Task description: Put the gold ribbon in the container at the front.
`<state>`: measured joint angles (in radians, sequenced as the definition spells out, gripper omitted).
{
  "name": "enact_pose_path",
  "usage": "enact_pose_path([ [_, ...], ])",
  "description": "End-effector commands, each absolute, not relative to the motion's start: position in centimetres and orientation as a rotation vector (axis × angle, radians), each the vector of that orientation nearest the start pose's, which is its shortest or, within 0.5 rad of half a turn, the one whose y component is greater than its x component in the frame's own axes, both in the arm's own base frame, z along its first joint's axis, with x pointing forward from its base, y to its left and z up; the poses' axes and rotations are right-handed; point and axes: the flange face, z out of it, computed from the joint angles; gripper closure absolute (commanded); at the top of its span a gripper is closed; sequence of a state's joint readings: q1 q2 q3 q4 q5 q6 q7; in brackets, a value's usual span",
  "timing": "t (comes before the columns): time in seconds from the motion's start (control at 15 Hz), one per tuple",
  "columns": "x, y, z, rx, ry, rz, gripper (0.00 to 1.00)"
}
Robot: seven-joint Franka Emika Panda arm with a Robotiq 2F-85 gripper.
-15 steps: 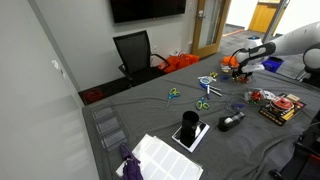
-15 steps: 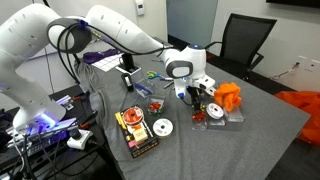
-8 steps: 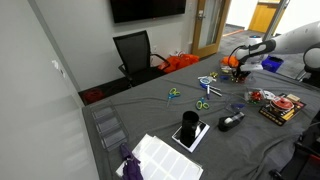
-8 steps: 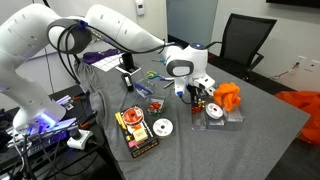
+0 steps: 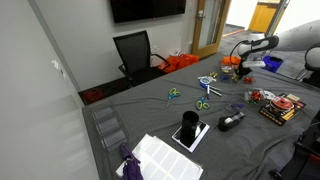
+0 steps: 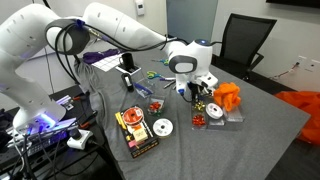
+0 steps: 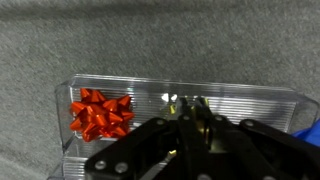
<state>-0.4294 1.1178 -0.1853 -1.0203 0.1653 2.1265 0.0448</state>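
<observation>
In the wrist view my gripper [image 7: 192,102] points down into a clear ribbed container [image 7: 250,105]. Its fingers are nearly together, with bits of the gold ribbon [image 7: 173,99] glinting between and beside them. Most of the ribbon is hidden by the fingers. A red bow [image 7: 100,113] lies in the container's left compartment. In both exterior views the gripper [image 6: 197,92] [image 5: 242,67] hangs just over this clear container [image 6: 222,117] near the table's edge, beside an orange bundle [image 6: 230,96].
Scissors [image 5: 204,103], a black box [image 5: 190,130], a white sheet [image 5: 165,158], discs [image 6: 162,127] and a colourful box [image 6: 135,131] lie on the grey table. More clear containers [image 5: 108,128] stand at one corner. A black chair [image 5: 135,52] stands behind the table.
The jaws have gone from wide apart to nearly together around the gold ribbon. The arm has lifted slightly over the clear container.
</observation>
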Motion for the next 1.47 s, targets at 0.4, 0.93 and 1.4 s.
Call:
enact_pose_path([
  [0.4,65.5,-42.9,20.1,-2.929,0.906,0.088,0.56],
  [0.93,66.4,-42.3,15.7,-2.813,0.932,0.016,0.02],
  [1.4,67.6,-42.8,13.9,-2.890,0.936,-0.137,0.00],
])
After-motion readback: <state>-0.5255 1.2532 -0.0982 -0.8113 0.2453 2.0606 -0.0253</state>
